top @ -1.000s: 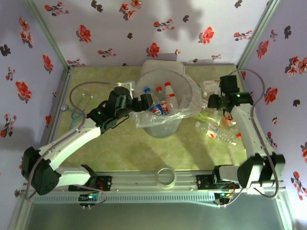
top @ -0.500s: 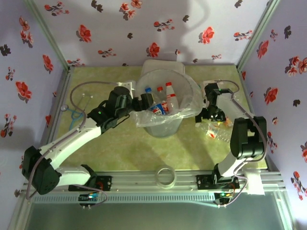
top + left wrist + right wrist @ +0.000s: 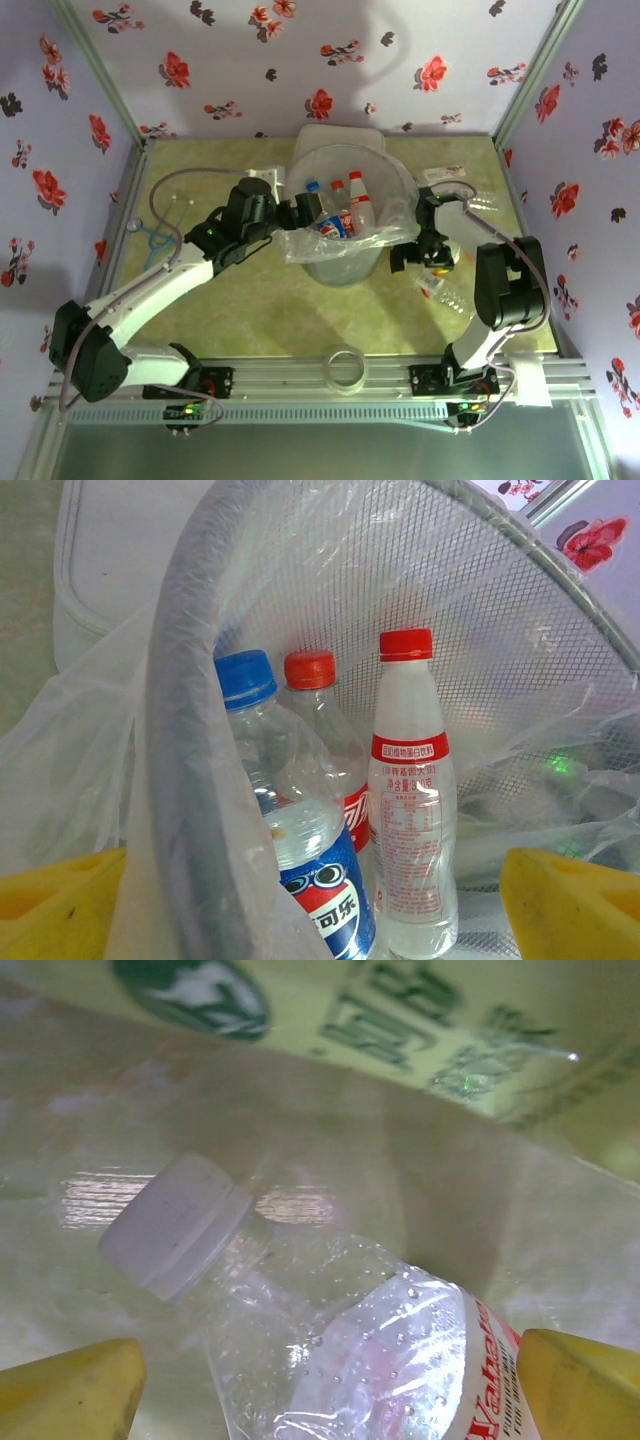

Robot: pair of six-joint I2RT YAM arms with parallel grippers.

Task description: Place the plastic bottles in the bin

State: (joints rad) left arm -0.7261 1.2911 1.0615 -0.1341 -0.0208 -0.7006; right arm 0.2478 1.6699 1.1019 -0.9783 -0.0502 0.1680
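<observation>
The bin [image 3: 385, 205] is a wide grey wire-mesh basket lined with a crinkly bag, standing mid-table. Three plastic bottles stand upright inside it: a blue-capped Pepsi one [image 3: 300, 850], a red-capped one [image 3: 318, 710] and a white-labelled red-capped one [image 3: 412, 820]. My left gripper [image 3: 303, 212] is open at the bin's left side. Its yellow pads [image 3: 55, 905] straddle the grey rim [image 3: 180, 780] and the bag. To the right of the bin, my right gripper [image 3: 412, 256] is open low over the table. A lying white-capped bottle [image 3: 340, 1350] rests between its yellow fingertips [image 3: 70, 1390]. More bottles [image 3: 447, 293] lie nearby.
A white flat box [image 3: 335, 138] sits behind the bin. A small clear ring [image 3: 346, 368] lies at the near edge. A cable [image 3: 160, 235] loops at the left. A bottle with a yellow-green label [image 3: 400, 1010] lies just beyond the white-capped one.
The right arm has swung in from the far right and dropped towards the bottles beside the bin. The left arm has barely moved.
</observation>
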